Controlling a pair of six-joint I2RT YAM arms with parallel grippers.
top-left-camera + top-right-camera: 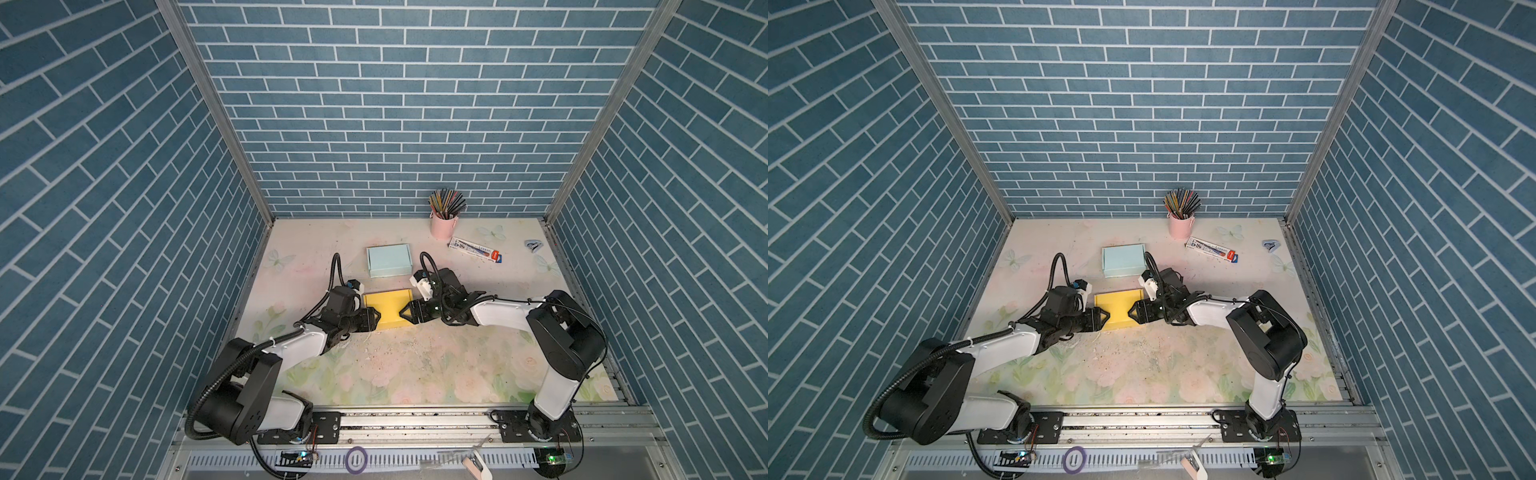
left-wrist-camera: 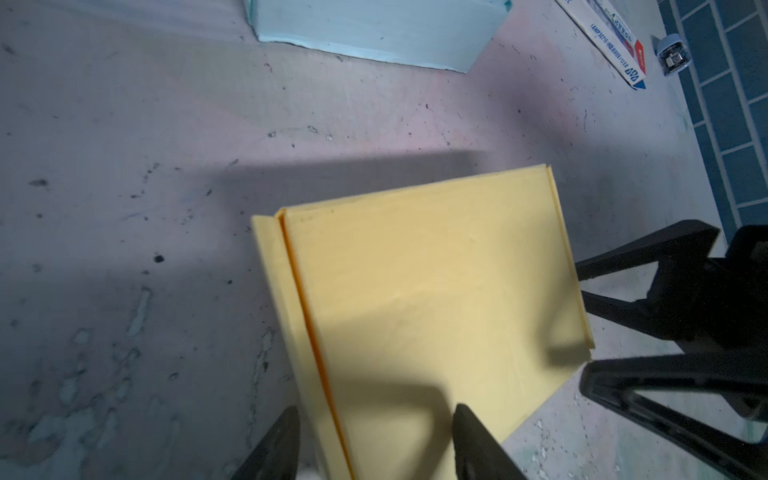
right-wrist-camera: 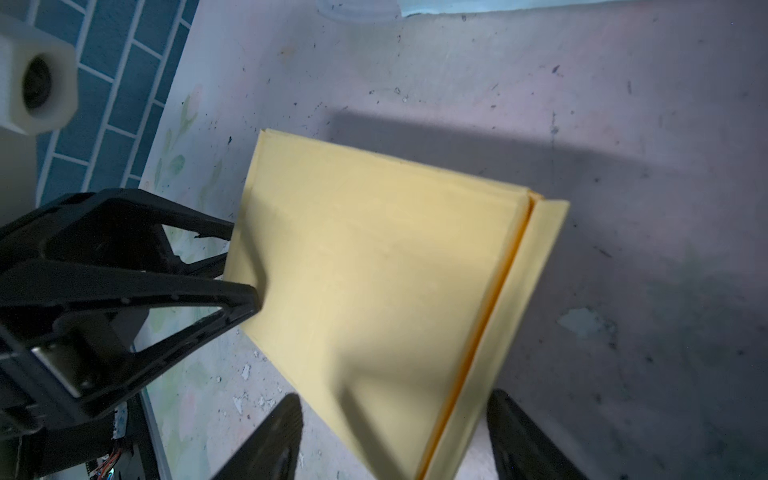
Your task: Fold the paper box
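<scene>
The yellow paper box point(image 1: 388, 309) point(image 1: 1119, 309) lies folded shut on the table between my two grippers. A narrow flap with an orange crease runs along each end. My left gripper point(image 1: 379, 318) point(image 2: 376, 419) is at the box's left end, open, its fingertips apart over that end. My right gripper point(image 1: 401, 313) point(image 3: 395, 407) is at the right end, also open, with the box's end between its spread fingers and a gap on each side. Neither holds the box.
A light blue folded box point(image 1: 388, 261) sits just behind the yellow one. A pink cup of pencils point(image 1: 444, 224), a pencil carton point(image 1: 476, 249) and a small blue-white object point(image 1: 534, 245) are at the back right. A purple tape ring point(image 1: 356, 459) lies on the front rail.
</scene>
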